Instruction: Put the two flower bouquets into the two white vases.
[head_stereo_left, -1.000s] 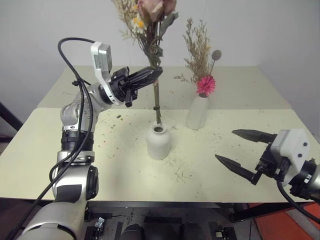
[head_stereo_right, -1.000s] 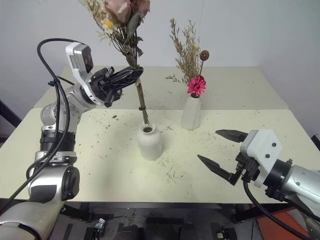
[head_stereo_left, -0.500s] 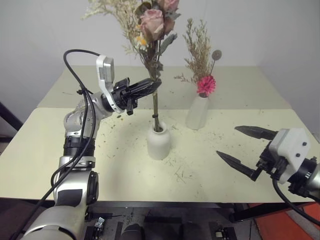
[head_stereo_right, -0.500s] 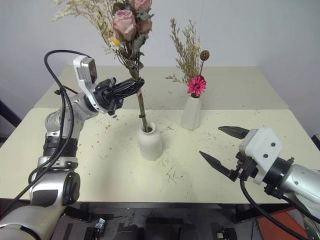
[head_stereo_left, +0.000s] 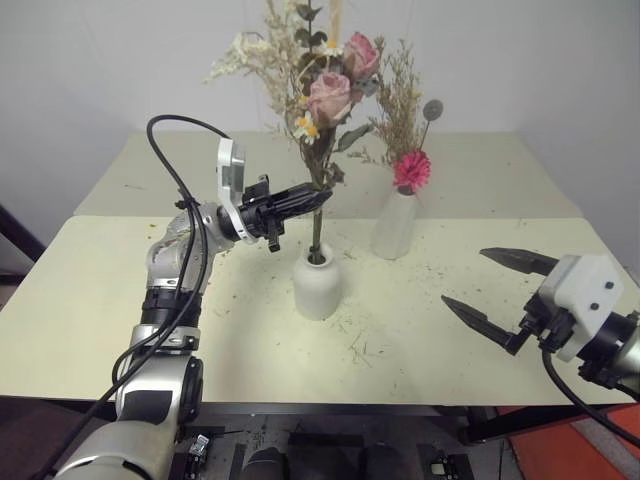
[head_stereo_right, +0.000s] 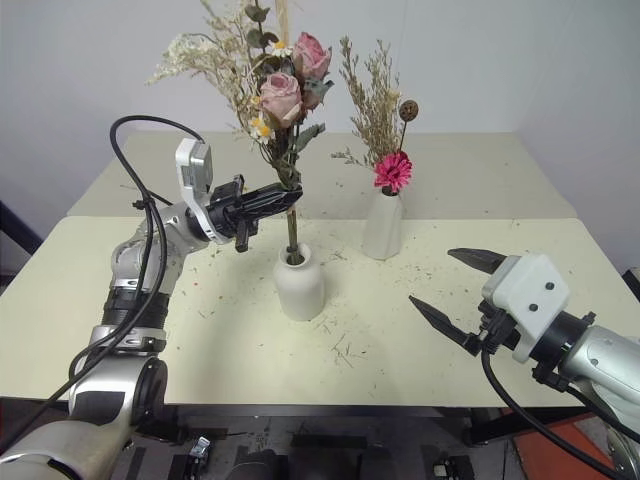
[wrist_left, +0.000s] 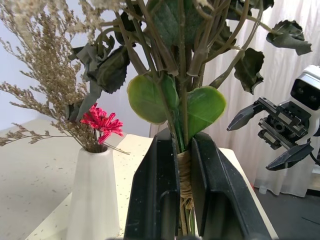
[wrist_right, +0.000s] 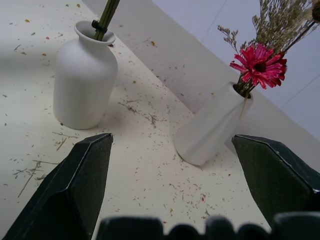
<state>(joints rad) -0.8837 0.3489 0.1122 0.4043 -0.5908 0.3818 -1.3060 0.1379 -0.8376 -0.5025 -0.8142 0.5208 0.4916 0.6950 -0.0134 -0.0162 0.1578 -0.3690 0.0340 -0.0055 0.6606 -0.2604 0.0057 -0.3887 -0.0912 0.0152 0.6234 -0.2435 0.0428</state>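
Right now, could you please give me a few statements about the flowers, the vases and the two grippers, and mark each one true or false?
1. The left gripper is shut on the stems of the pale pink rose bouquet. True.
2. The rose bouquet's stems reach into the neck of the short, round-bodied white ceramic vase. True.
3. The taller, slim, cone-shaped white vase stands empty. False: it holds the bunch with the magenta flower and beige dried grasses.
4. The right gripper is holding a bouquet. False: its fingers are spread open with nothing between them.
5. The short vase lies tipped on the cream table. False: it stands upright.
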